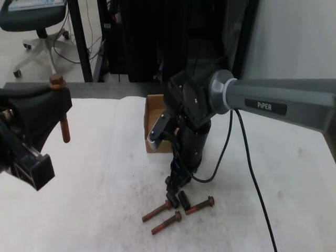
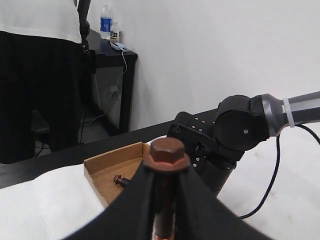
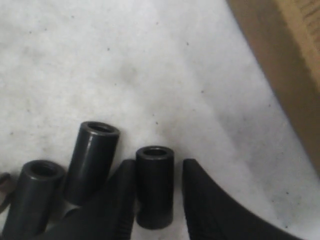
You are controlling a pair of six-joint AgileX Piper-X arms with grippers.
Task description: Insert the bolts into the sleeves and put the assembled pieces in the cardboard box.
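Note:
My left gripper [image 1: 52, 102] is raised at the left of the bench and is shut on a rusty bolt [image 1: 64, 127], held upright with its hex head [image 2: 169, 154] above the fingers [image 2: 132, 205]. My right gripper [image 3: 156, 200] points down onto the white cloth, in front of the cardboard box [image 1: 155, 123]. Its jaws stand open, closely straddling one black sleeve [image 3: 155, 185], with a thin gap on one side. Two more sleeves [image 3: 92, 162] [image 3: 37, 200] lie beside it. In the left wrist view one rusty piece [image 2: 120, 179] lies in the box [image 2: 102, 167].
Three loose bolts [image 1: 157, 211] [image 1: 167, 222] [image 1: 199, 205] lie on the cloth near the front, around the right gripper [image 1: 176, 195]. A black cable [image 1: 252, 173] trails from the right arm across the cloth. A dark table [image 2: 107, 50] and an office chair [image 1: 37, 21] stand beyond the bench.

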